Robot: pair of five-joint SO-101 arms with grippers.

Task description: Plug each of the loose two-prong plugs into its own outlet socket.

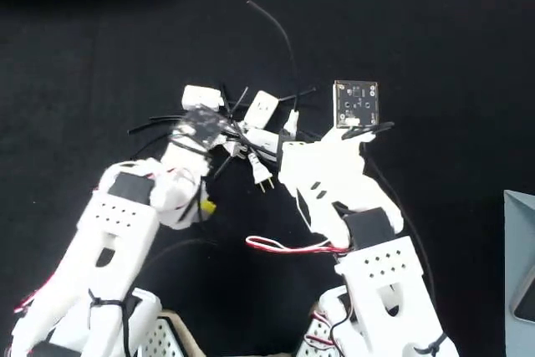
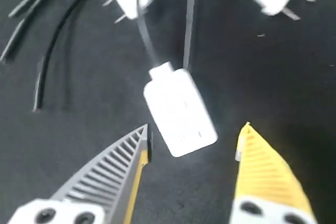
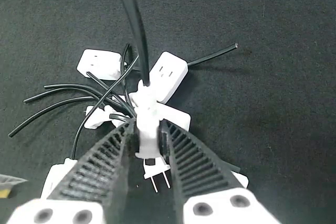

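The right gripper (image 3: 147,125) is clamped on a white two-prong plug (image 3: 148,141), held lengthwise with its prongs toward the wrist. Its black cord (image 3: 131,19) runs away past an outlet socket (image 3: 168,72). The left gripper (image 2: 195,127) gapes wide around a blurred white block (image 2: 181,111) on the cloth, which lies lengthwise away from the wrist.

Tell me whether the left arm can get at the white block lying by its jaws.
Probably yes: the left gripper has its jaws open either side of the white block, which lies bare on the black mat. Only its black cord trails off behind.
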